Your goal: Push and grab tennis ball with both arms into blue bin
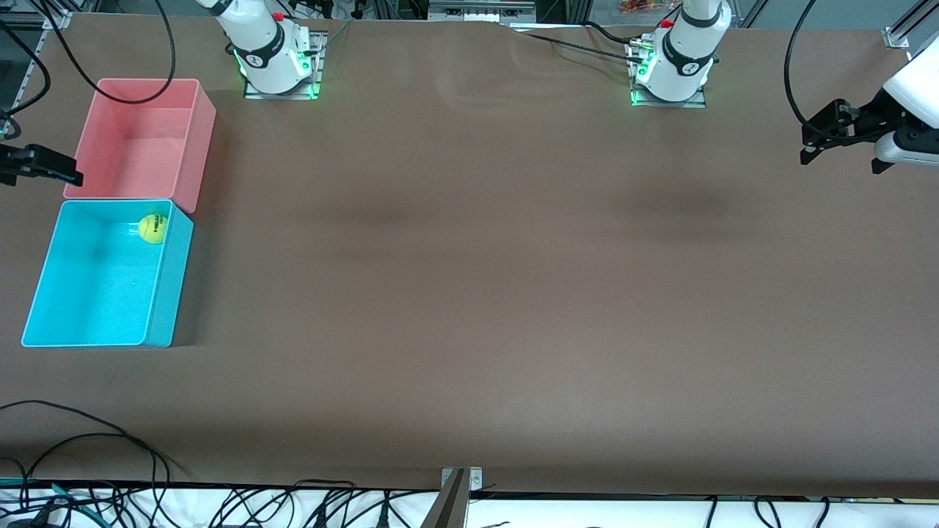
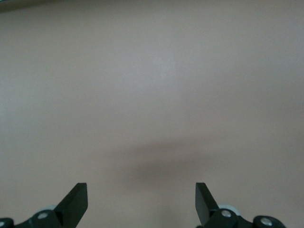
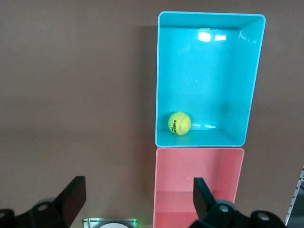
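The tennis ball (image 1: 152,228) lies inside the blue bin (image 1: 165,293), in the corner next to the pink bin. The right wrist view also shows the ball (image 3: 179,123) on the floor of the blue bin (image 3: 247,85). My right gripper (image 1: 40,170) is open and empty, up in the air at the right arm's end of the table, beside the pink bin; it also shows in the right wrist view (image 3: 140,197). My left gripper (image 1: 840,150) is open and empty, raised over bare table at the left arm's end; it also shows in the left wrist view (image 2: 141,199).
A pink bin (image 1: 198,139) of the same shape stands empty against the blue bin, farther from the front camera; it also shows in the right wrist view (image 3: 199,175). Cables hang along the table's front edge (image 1: 110,440).
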Tool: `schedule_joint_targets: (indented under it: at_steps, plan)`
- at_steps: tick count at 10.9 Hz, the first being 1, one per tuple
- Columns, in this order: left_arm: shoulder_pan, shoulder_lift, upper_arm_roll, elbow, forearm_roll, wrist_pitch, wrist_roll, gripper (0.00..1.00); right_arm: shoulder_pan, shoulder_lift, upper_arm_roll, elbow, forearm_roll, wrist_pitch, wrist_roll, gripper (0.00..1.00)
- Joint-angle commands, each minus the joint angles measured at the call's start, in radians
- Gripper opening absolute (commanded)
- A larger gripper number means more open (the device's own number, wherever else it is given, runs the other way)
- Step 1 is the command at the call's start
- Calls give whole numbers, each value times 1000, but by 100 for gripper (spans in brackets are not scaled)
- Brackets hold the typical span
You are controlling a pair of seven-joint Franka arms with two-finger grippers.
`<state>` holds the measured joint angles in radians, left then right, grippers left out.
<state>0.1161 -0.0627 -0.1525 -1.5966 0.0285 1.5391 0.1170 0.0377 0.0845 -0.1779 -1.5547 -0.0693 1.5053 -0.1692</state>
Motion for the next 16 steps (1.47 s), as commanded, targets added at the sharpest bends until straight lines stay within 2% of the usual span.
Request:
schedule_joint_targets:
  at_steps: [1, 3, 4, 6, 9, 11, 16]
  plan:
    - [-13, 6, -6, 35, -7, -30, -10, 100, 41, -120, -20, -104, 20, 44, -21, 100]
    - [-79, 4, 54, 34, 8, -31, -10, 100, -43, -123, 93, -97, 19, 39, -4, 100]
    - [-73, 6, 53, 34, 8, -31, -10, 100, -47, -121, 94, -96, 23, 49, -10, 100]
    - [-67, 8, 51, 35, 5, -33, -10, 100, -68, -100, 83, -53, 145, 24, -13, 100]
    - [-78, 9, 44, 35, 10, -57, -8, 100, -64, -95, 94, -39, 70, -34, -16, 100]
    - [-79, 9, 45, 35, 8, -59, -10, 100, -64, -65, 92, 17, 65, -69, -15, 100]
    - [-66, 8, 53, 40, 10, -74, 0, 100, -64, -52, 92, 33, 52, -53, -12, 100]
